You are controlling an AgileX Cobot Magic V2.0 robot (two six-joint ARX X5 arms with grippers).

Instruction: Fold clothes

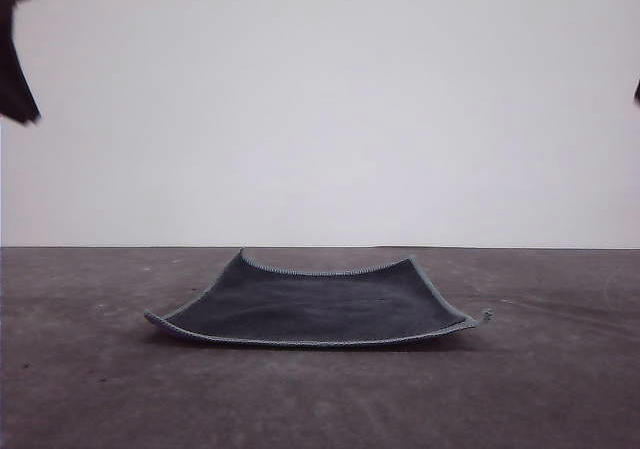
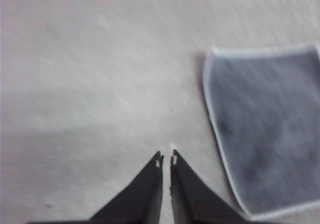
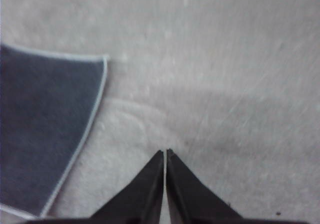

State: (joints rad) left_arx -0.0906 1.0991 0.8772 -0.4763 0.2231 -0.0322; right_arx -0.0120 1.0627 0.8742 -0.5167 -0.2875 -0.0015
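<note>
Front view: the cloth (image 1: 318,304) lies spread flat on the dark surface (image 1: 90,389), grey face up, the pale stitched hem running round it. The corners curl up a little, most clearly the one at the near right. No fold is made yet, by my reading. A dark piece of the left arm hangs well above and off to the cloth's left.

Left wrist view: my left claw (image 2: 166,159) hovers over bare surface just beside the cloth's edge, not touching it. The tips are pinched nearly together, only a sliver between them, and they hold nothing. The picture is smeared, so the weave is hard to read.

Right wrist view: my right claw (image 3: 165,153) sits over bare surface, off the cloth's opposite edge and near one corner. The tips are closed tight and empty.

Handling, my judgement: a light, limp thing, which will drape and sag once lifted, and may slide on the surface if pushed. The lifted corners look the best purchase, one per claw, pinching hem and body together. Both claws need spreading first.
</note>
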